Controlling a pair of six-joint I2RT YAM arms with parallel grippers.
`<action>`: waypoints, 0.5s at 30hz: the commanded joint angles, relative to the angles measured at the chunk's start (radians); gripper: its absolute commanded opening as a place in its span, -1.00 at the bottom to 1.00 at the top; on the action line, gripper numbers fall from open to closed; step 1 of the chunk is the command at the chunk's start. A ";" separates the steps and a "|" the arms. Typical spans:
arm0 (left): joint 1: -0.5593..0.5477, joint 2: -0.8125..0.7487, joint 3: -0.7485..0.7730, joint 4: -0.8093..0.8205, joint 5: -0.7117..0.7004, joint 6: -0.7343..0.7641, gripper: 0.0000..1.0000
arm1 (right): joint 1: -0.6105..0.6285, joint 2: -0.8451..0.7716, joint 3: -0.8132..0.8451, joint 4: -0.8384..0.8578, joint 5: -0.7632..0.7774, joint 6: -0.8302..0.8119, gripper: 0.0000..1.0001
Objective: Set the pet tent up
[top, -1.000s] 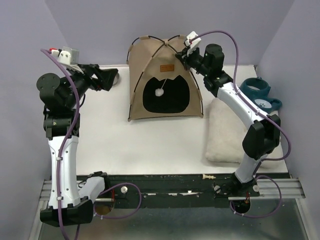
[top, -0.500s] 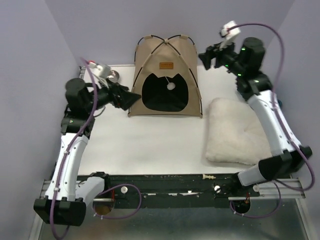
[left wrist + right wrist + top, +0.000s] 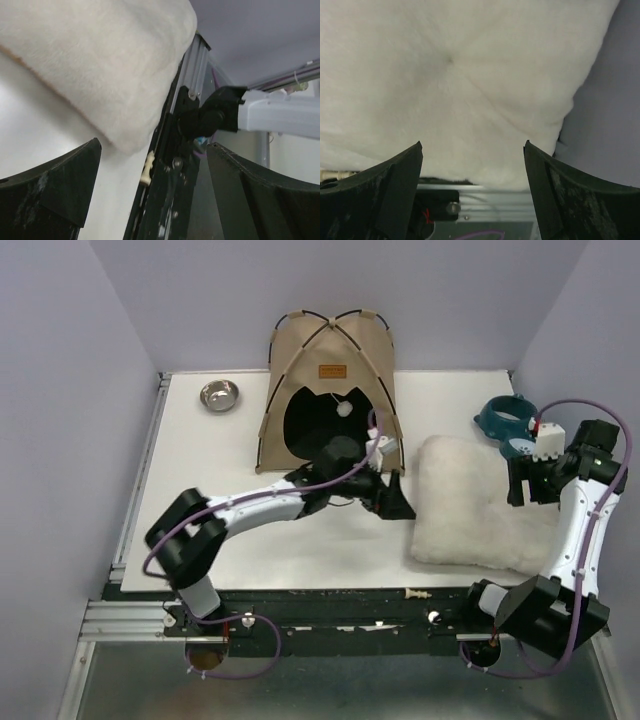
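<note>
Both hands were moved away from the pet tent (image 3: pixel 335 380): the left hand (image 3: pixel 397 504), spread apart, was stretched low beside the cushion's (image 3: pixel 460 510) left edge, the right hand (image 3: pixel 521 486), also apart, over its right side. The tent was left upright at the counter's (image 3: pixel 200 490) far centre.

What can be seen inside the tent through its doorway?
Inside the tent, only a small white ball hanging near the doorway's top shows. The rest is dark, and the left arm covers the doorway's lower edge.
</note>
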 commanded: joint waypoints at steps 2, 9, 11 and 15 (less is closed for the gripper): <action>-0.108 0.305 0.163 0.280 -0.120 -0.257 0.98 | -0.175 0.029 0.028 -0.168 -0.034 -0.139 0.78; -0.157 0.532 0.321 0.276 -0.327 -0.409 0.98 | -0.266 0.131 0.075 -0.145 -0.008 -0.142 0.84; -0.146 0.526 0.276 0.296 -0.368 -0.438 0.98 | -0.294 0.197 0.081 -0.129 -0.002 -0.163 0.86; -0.139 0.476 0.235 0.299 -0.355 -0.383 0.98 | -0.332 0.288 0.072 -0.047 -0.017 -0.174 0.89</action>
